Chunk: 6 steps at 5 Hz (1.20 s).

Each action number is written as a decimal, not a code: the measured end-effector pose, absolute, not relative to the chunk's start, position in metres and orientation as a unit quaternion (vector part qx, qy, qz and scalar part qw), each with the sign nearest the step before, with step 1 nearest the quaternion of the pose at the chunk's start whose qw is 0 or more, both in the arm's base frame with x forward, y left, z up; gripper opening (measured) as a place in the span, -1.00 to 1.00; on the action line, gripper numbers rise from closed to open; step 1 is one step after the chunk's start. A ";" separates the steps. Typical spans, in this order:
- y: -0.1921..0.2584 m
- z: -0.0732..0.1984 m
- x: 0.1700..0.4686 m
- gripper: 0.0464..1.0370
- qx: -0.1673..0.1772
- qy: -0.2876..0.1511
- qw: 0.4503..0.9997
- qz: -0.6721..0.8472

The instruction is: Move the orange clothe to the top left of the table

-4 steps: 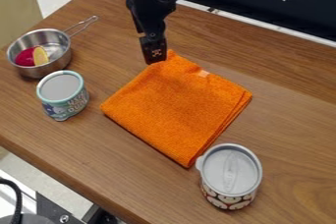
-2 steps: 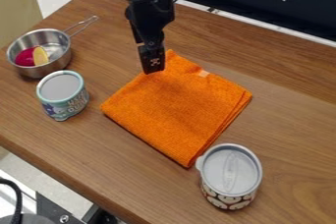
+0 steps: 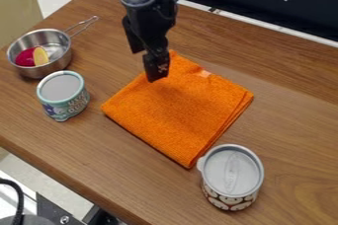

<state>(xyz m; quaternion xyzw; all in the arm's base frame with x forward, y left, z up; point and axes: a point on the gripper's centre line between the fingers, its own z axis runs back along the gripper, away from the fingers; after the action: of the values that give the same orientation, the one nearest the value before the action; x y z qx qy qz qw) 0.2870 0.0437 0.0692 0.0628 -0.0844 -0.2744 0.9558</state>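
The black gripper [image 3: 146, 64] hangs from the top edge over the upper left corner of the orange cloth. Its fingers stand apart, one farther left and higher in view, the other in front of the cloth's corner. Folded into a rough square, the orange cloth [image 3: 182, 108] lies flat in the middle of the wooden table, a small pale tag on its upper edge. Whether the gripper touches the cloth I cannot tell.
A metal pan [image 3: 62, 59] holding a red and a yellow item is at the left. A teal-rimmed can [image 3: 64, 95] stands below it. One more can [image 3: 231, 177] stands beside the cloth's lower corner. A dark rail runs behind the table [image 3: 290, 130].
The gripper has come down and toward the camera over the cloth's upper left corner, and it has turned somewhat. The cloth has stayed where it was.
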 end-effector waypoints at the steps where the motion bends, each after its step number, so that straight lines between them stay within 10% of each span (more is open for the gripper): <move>1: 0.033 0.067 0.285 0.35 0.048 -0.087 0.961 -0.259; 3: 0.020 0.066 0.285 -0.71 0.047 -0.086 0.971 -0.220; 6: 0.004 0.022 0.283 -0.99 0.040 -0.044 0.986 -0.155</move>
<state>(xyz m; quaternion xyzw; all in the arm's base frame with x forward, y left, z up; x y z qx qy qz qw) 0.2825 0.0036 0.0223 0.0395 -0.0439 -0.1552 0.9861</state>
